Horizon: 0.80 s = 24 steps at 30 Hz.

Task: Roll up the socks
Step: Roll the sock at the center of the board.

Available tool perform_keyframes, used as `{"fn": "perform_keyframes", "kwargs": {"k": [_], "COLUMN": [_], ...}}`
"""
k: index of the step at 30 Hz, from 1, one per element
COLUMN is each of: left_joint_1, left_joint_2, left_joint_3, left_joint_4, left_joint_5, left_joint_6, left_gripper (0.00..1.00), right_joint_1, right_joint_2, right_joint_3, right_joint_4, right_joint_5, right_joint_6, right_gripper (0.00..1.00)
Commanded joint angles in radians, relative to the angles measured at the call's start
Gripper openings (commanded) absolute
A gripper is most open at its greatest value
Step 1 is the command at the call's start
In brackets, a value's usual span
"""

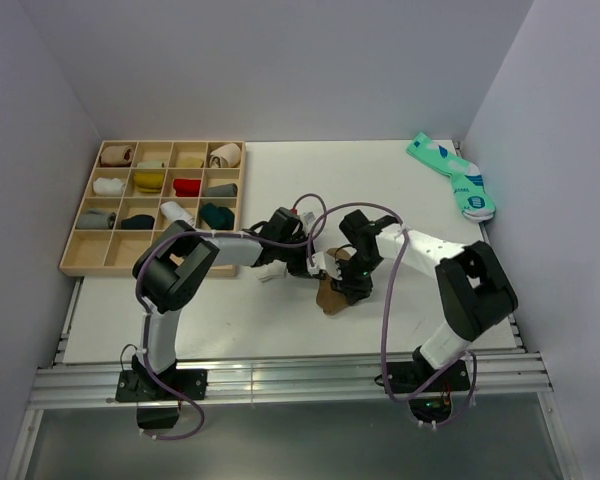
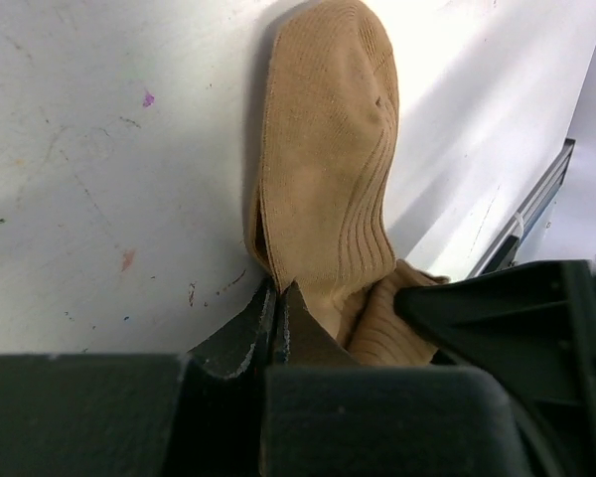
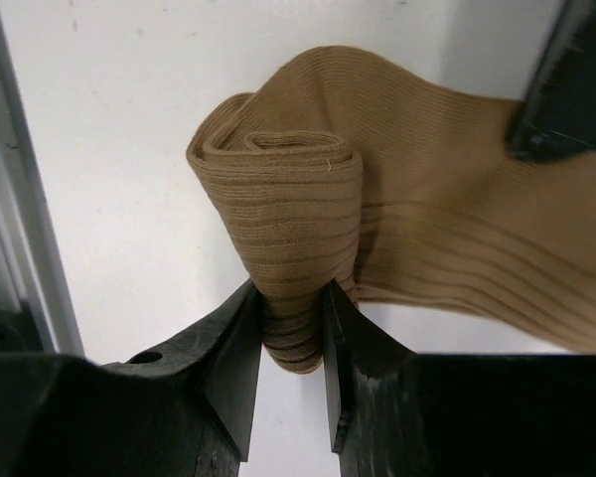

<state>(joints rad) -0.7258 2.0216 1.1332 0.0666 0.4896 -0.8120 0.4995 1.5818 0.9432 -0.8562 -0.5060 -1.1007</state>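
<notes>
At mid-table the tan sock (image 1: pixel 329 293) is only partly rolled, its rolled end squeezed between the half-parted jaws of the right gripper (image 3: pixel 293 328) while the left gripper (image 2: pixel 278 316), pinched fully closed, holds an edge of the flat part, and the teal pair (image 1: pixel 452 176) lies unrolled in the far right corner.

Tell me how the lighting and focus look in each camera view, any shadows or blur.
Top external: even, soft light, sharp throughout, faint arm shadows on the white table. Left wrist: the tan sock throws a grey shadow to its right; the left gripper is dark and blurred. Right wrist: the sock's ribbing is crisp, the right gripper underlit.
</notes>
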Motion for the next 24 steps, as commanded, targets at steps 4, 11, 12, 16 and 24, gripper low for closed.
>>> {"fn": "perform_keyframes", "kwargs": {"k": [4,11,12,16,24], "left_joint_1": [0.026,0.026,0.023,-0.001,-0.047], "left_joint_2": [-0.027,-0.072,-0.075,-0.098,-0.164], "left_joint_3": [-0.042,-0.136,-0.15,-0.173,-0.254], "left_joint_4": [0.005,0.124,0.136,0.163,0.255], "left_joint_5": [-0.125,-0.143,-0.149,-0.203,-0.31], "left_joint_6": [-0.013,-0.079,-0.087,-0.082,-0.11], "left_gripper": [0.0,0.02,0.04,0.14,0.26], "right_joint_1": [-0.003,-0.009,-0.01,-0.01,-0.009], "right_joint_2": [0.122,0.223,0.231,0.279,0.328], "right_joint_3": [0.034,0.092,0.113,0.17,0.227], "right_joint_4": [-0.198,-0.236,-0.244,-0.294,-0.336], "right_joint_5": [-0.026,-0.034,-0.035,-0.049,-0.036], "right_joint_6": [-0.048,-0.045,-0.048,-0.057,-0.065], "right_gripper": [0.34,0.33,0.33,0.33,0.33]}}
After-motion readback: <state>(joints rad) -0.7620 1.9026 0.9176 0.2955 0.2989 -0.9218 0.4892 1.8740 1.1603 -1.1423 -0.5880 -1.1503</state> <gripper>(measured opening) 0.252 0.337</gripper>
